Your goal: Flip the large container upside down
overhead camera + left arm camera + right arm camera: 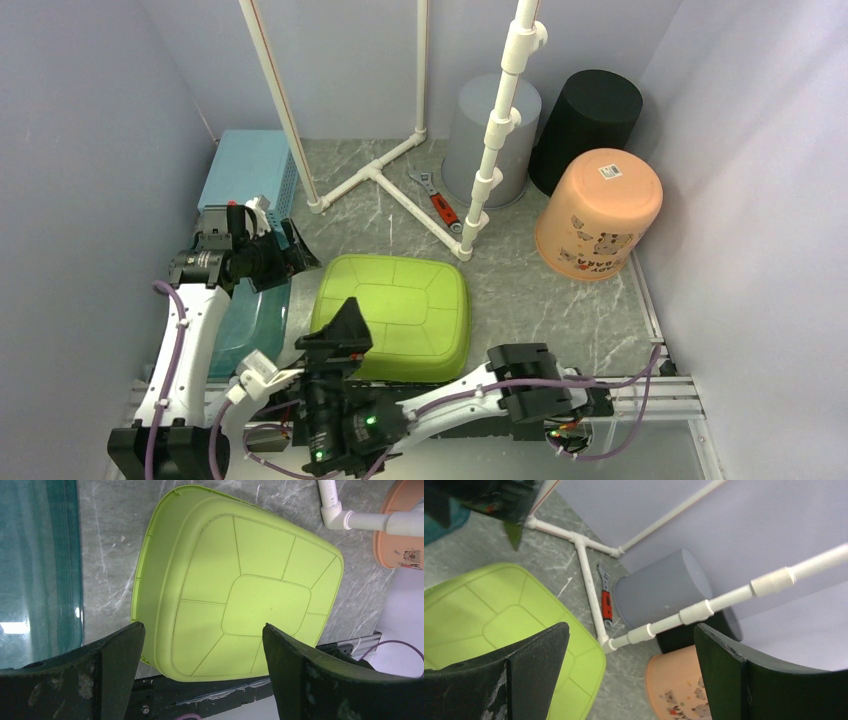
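The large container (400, 310) is a lime-green basin lying mouth down in the middle of the table, its ribbed bottom facing up. It also fills the left wrist view as the large container (240, 590) and shows at the left of the right wrist view as the large container (489, 615). My left gripper (293, 252) hovers off its left edge, open and holding nothing; from the wrist, the left gripper (202, 627) has its jaws wide above the basin. My right gripper (340, 335) stands above the basin's near edge, open and empty, and the right gripper (630, 626) faces the back right corner.
A teal basin (250, 320) lies left of the green one, with a blue box (245, 170) behind it. A white pipe frame (385, 175) and a red-handled wrench (440, 205) are at the back. Grey (490, 140), black (590, 120) and peach (600, 215) buckets stand inverted at the back right.
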Controlling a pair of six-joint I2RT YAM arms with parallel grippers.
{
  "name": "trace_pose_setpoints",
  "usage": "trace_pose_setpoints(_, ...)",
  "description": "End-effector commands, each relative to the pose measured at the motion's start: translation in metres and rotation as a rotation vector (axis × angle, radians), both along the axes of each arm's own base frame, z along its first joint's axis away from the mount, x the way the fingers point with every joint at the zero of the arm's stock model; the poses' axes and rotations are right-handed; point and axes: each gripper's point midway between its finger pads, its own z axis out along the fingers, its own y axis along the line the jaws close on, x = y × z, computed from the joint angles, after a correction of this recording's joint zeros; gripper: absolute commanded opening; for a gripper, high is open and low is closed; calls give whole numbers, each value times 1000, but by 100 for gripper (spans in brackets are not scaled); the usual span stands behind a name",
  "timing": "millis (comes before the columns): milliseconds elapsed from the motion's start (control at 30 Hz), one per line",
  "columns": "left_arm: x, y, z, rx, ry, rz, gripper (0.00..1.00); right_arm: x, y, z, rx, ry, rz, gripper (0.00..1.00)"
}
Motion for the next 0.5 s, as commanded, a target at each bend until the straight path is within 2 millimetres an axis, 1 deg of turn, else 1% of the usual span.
trace_pose_setpoints(0, -1, 6, 22, 31, -80, 22, 93, -5, -20, -4, 212, 231, -54, 100)
trace_pose_setpoints(67, -5, 9, 19, 47, -75, 29, 93, -4, -31, 2, 366, 274, -62, 100)
trace_pose_setpoints(100, -6, 9, 18, 48, -70, 28, 93, -2, -44, 13, 486, 306, -65, 100)
trace_pose_setpoints(133, -7, 9, 17, 48, -64, 28, 93, 0, -55, 16, 577, 330, -69, 100)
trace_pose_setpoints(200, -7, 9, 15, 47, -55, 31, 93, 6, -73, 16, 678, 352, -78, 99)
trace_pose_setpoints(267, -5, 8, 13, 36, -53, 35, 93, 15, -88, 17, 698, 349, -94, 99)
trace_pose_setpoints(300, -3, 6, 13, 24, -56, 32, 93, 24, -93, 14, 684, 333, -115, 99)
trace_pose_setpoints(333, -2, 4, 13, 10, -58, 29, 93, 38, -99, 7, 649, 307, -156, 100)
trace_pose_setpoints(400, 2, 0, 10, -12, -52, 25, 93, 77, -111, -17, 517, 238, -284, 100)
trace_pose_setpoints(433, 2, -1, 8, -22, -43, 22, 93, 99, -120, -31, 453, 209, -363, 100)
trace_pose_setpoints(467, 3, -3, 7, -31, -36, 17, 93, 116, -128, -41, 406, 190, -425, 100)
